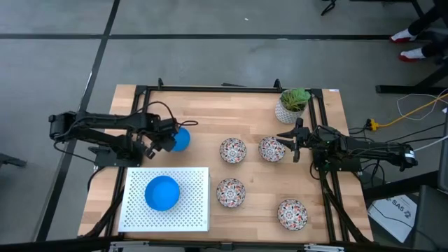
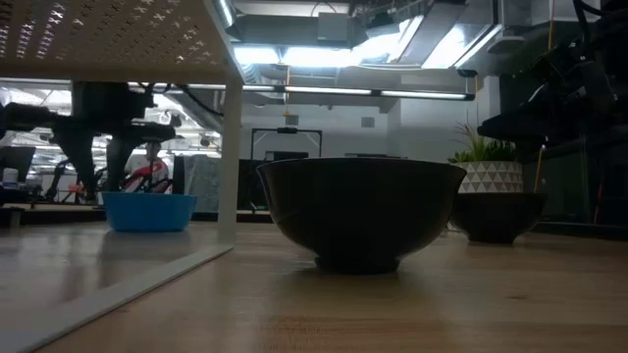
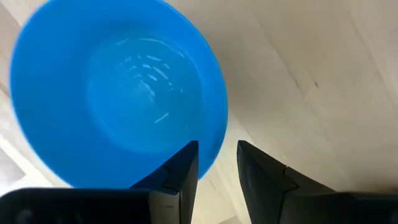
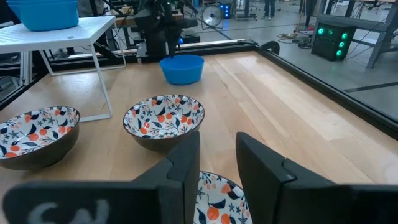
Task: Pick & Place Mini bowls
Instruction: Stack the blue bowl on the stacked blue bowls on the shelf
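- Nearest the front edge of the table point(image 1: 175, 98), one floral mini bowl point(image 1: 292, 214) stands alone at the right-hand side, upright and touching nothing.
- Beside it to the left, a white perforated stand point(image 1: 192, 210) occupies the front left corner. Blue mini bowls point(image 1: 162, 193) sit on its top, seen from above as a single round shape, so their number cannot be told.
- Just right of the stand, a second floral bowl point(image 1: 230, 192) rests on the bare wood, apart from its neighbours.
- Farther back, two more floral bowls stand side by side near mid-table: one toward the centre point(image 1: 233, 150) and one to its right point(image 1: 271, 148).
- Over the right-hand edge of that last bowl hangs the right gripper point(image 4: 217, 155). Its fingers point(image 4: 273, 180) are narrowly parted and hold nothing, with the patterned rim showing beneath them.
- At about the same depth on the left, a single blue bowl point(image 3: 118, 93) sits upright on the table, just behind the stand.
- Over it is the left gripper point(image 3: 217, 165), its fingers point(image 3: 180, 174) narrowly parted astride the rim. One is over the inside and one is outside, with a strip of table visible between the rim and the outer finger.
- At the far right corner, a white pot with a green plant point(image 1: 292, 105) stands behind the right gripper.
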{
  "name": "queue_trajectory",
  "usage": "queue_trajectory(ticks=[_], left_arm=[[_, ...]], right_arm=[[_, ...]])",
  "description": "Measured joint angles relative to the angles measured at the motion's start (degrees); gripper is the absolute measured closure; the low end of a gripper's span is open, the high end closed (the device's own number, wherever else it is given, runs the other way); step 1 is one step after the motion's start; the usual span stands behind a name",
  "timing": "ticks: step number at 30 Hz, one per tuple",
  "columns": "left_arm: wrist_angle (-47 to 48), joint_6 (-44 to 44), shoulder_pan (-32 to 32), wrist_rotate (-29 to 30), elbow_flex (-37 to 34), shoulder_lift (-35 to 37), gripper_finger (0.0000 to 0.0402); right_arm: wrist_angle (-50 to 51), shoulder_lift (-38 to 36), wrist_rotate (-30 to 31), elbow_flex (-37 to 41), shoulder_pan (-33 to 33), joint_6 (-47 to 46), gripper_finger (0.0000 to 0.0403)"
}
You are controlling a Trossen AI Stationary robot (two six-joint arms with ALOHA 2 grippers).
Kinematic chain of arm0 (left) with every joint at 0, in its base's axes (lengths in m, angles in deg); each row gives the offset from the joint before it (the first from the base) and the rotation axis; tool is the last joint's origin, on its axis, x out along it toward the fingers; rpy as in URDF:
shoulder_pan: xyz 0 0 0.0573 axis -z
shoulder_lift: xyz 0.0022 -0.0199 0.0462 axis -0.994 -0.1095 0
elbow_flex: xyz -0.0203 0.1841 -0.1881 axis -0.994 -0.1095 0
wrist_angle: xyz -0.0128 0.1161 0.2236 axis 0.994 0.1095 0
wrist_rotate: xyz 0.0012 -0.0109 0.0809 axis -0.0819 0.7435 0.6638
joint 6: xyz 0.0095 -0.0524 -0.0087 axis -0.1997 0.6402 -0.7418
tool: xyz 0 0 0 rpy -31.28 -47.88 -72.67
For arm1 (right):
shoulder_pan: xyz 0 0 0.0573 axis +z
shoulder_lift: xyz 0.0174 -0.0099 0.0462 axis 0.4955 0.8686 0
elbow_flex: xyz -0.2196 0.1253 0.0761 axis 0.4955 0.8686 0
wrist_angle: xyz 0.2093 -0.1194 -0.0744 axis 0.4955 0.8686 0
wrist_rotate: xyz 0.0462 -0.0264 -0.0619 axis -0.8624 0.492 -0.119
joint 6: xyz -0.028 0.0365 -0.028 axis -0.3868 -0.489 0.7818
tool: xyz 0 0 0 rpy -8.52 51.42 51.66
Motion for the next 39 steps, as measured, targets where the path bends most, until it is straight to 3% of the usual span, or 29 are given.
queue_trajectory(ticks=[13,18,24,33,39], left_arm=[[-8.3,0.0,0.0,1.0,-1.0,0.0,0.0299],[-9.4,1.7,0.0,0.9,-1.0,0.0,0.0329],[-9.8,7.3,0.0,0.9,-1.0,0.0,0.0395],[-12.6,23.4,-0.8,-0.3,0.2,0.0,0.04],[-14.5,28.8,-3.3,-3.4,1.5,2.4,0.04]], right_arm=[[0.0,0.0,0.0,0.0,0.0,0.0,0.0299],[0.0,0.0,0.0,0.0,0.0,0.0,0.0299],[0.0,0.0,0.0,0.0,0.0,0.0,0.0299],[0.0,0.0,0.0,0.0,0.0,0.0,0.0299],[0.0,0.0,0.0,0.0,0.0,0.0,0.0299]])
